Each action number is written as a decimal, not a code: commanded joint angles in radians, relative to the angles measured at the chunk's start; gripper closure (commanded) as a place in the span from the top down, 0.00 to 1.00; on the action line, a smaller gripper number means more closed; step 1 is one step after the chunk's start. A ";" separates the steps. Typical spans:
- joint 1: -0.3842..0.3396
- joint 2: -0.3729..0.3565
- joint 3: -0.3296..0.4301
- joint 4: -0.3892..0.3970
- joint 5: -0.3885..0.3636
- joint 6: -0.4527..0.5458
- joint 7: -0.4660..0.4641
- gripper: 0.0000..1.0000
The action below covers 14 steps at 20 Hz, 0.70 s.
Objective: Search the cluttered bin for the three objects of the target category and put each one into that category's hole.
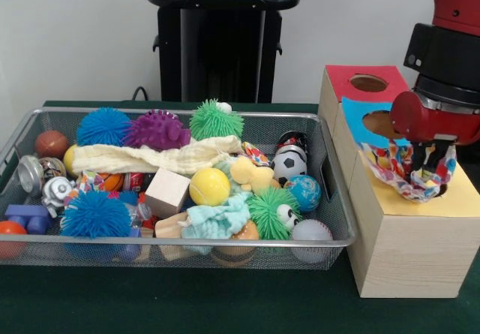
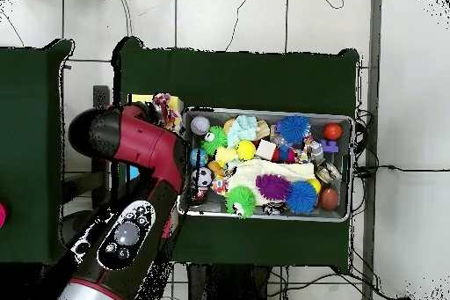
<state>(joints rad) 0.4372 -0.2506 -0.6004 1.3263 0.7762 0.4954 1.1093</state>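
I'm gripping a dotted fabric piece (image 1: 409,170) in my gripper (image 1: 421,170), hanging it directly over the hole (image 1: 441,191) in the yellow-topped box; cloth drooping straight down, so lowering comes next.

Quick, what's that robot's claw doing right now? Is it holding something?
Gripper: closed on a dotted fabric piece, held over the yellow-topped box.
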 commanded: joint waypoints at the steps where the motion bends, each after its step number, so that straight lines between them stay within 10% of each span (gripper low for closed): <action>1: -0.010 0.081 0.176 0.174 -0.058 0.144 0.283 0.00; 14: -0.100 -0.018 0.376 0.279 -0.001 -0.109 0.171 0.00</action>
<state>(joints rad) 0.4002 -0.2951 -0.4849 1.4054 0.7762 0.4441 1.1093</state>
